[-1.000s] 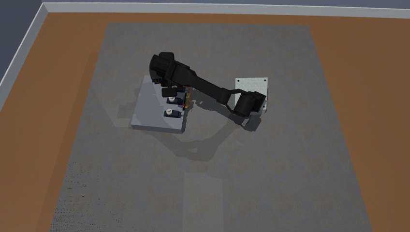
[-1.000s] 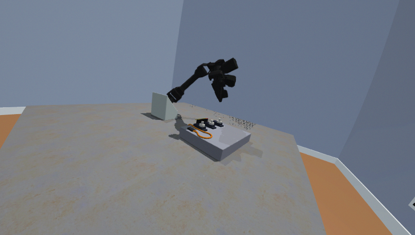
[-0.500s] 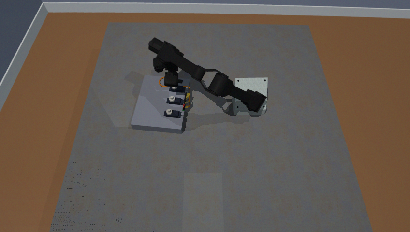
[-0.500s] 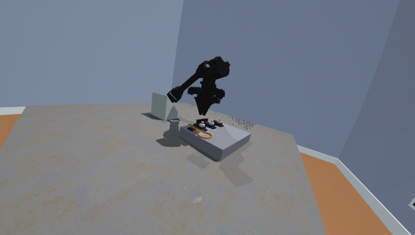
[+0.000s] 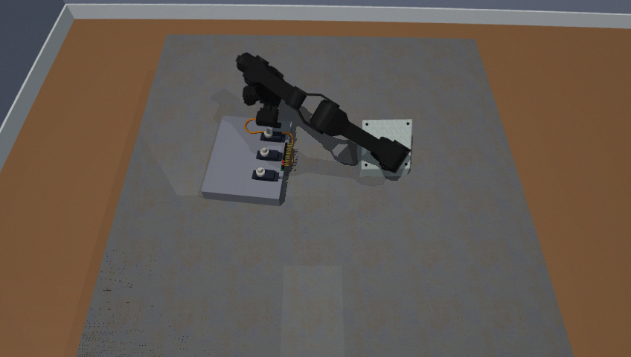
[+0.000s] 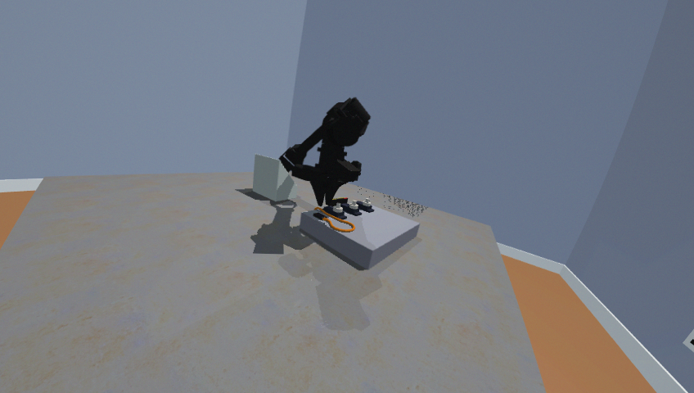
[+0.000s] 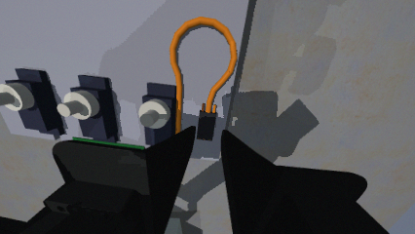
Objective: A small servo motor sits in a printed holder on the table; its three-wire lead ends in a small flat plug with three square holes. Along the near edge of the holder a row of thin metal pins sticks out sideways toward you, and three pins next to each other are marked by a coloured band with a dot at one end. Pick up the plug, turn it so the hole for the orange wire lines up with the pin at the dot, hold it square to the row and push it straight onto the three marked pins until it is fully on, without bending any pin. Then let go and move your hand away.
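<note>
The dark flat plug (image 6: 319, 216) (image 7: 207, 125) lies on top of the grey holder block (image 5: 234, 168) (image 6: 389, 233) (image 7: 132, 29), near a corner. Its orange lead (image 5: 248, 131) (image 6: 353, 228) (image 7: 202, 20) makes a loop beside the nearest servo (image 5: 271, 137) (image 7: 161, 100). My gripper (image 6: 323, 204) (image 7: 208, 133) is open with a modest gap and empty. It is above the plug, which shows between the fingertips in the wrist view. The row of pins (image 5: 288, 155) sticks out from the block's edge, with a little red at one end. The plug's holes and the dot cannot be made out.
Two more dark servos (image 5: 268, 155) (image 5: 266, 175) with white hubs stand in line beside the nearest one. A green board edge (image 7: 108, 143) shows behind my left finger. A pale base block (image 5: 385, 128) (image 6: 265, 176) stands under the arm's shoulder.
</note>
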### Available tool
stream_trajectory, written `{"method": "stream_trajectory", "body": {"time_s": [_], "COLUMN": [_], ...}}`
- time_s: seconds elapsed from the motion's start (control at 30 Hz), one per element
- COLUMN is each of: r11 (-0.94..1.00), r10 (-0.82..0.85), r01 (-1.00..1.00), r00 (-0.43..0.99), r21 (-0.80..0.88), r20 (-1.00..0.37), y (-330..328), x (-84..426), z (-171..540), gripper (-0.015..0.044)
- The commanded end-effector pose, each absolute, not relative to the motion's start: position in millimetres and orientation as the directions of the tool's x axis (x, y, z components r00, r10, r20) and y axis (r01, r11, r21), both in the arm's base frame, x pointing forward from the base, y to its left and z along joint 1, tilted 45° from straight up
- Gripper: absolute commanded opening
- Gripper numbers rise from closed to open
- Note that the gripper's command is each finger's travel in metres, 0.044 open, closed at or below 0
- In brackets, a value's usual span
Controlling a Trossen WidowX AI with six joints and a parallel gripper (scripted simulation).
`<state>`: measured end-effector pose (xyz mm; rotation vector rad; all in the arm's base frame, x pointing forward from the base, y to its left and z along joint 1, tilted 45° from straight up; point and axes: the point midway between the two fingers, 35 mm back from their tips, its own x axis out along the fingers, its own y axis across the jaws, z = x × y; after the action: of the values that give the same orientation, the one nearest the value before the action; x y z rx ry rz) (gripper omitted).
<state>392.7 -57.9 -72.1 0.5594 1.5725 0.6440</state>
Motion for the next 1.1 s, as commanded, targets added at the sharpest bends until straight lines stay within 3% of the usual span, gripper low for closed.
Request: {"method": "stream_trajectory", "body": {"time_s": [0.0, 0.6, 0.7, 1.07], "r11": [0.716, 0.716, 0.716, 0.716], "r10": [0.693, 0.693, 0.693, 0.693], "r01": [-0.011, -0.011, -0.011, -0.011], "r00": [-0.11, -0.11, -0.11, -0.11], "r21": [0.698, 0.698, 0.698, 0.698], "r20": [-0.713, -0.712, -0.712, -0.713], "y": [-43, -32, -32, -41], "x": [389, 387, 387, 389], "z": [-84, -96, -96, -87], "gripper": [0.0115, 0.0115, 0.0036, 0.0]}}
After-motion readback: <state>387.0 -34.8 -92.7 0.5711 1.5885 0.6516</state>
